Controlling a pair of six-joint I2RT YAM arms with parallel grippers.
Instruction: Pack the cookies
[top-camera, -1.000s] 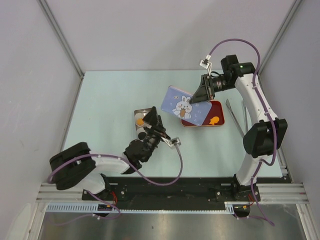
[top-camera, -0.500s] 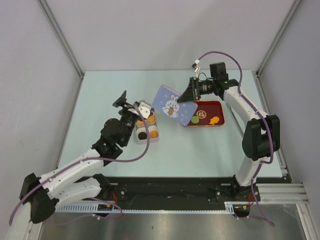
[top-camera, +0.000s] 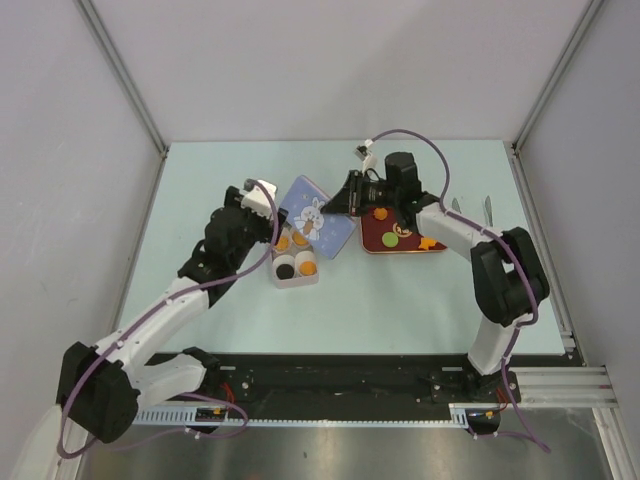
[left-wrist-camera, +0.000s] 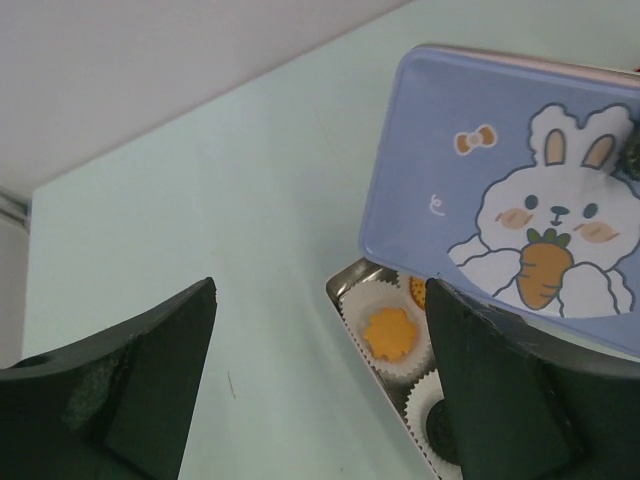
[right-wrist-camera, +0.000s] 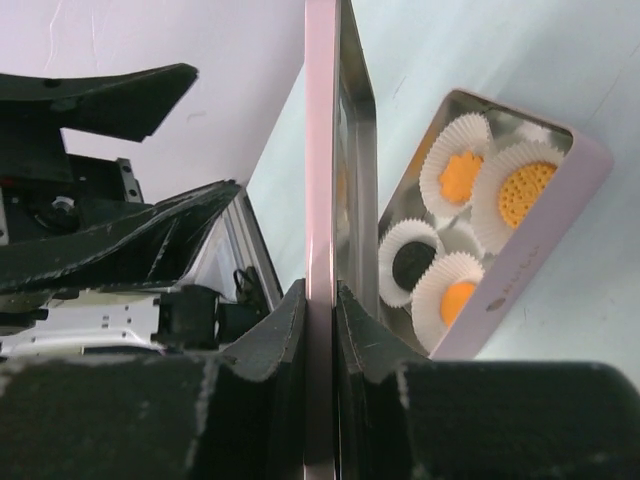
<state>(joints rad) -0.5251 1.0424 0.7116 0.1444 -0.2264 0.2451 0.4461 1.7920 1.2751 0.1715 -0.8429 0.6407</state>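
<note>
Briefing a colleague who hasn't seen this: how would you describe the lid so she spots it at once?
In the middle of the table, the lid is held by the right pincer, tilted over the tin of cookies. It alone is light blue with a white rabbit holding a carrot; the neighbouring tray is red.

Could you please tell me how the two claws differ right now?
The left claw is wide open and empty; the right claw is shut on the edge of the bunny lid. The left claw sits left of the cookie tin, the right claw to its right. Both are black.
</note>
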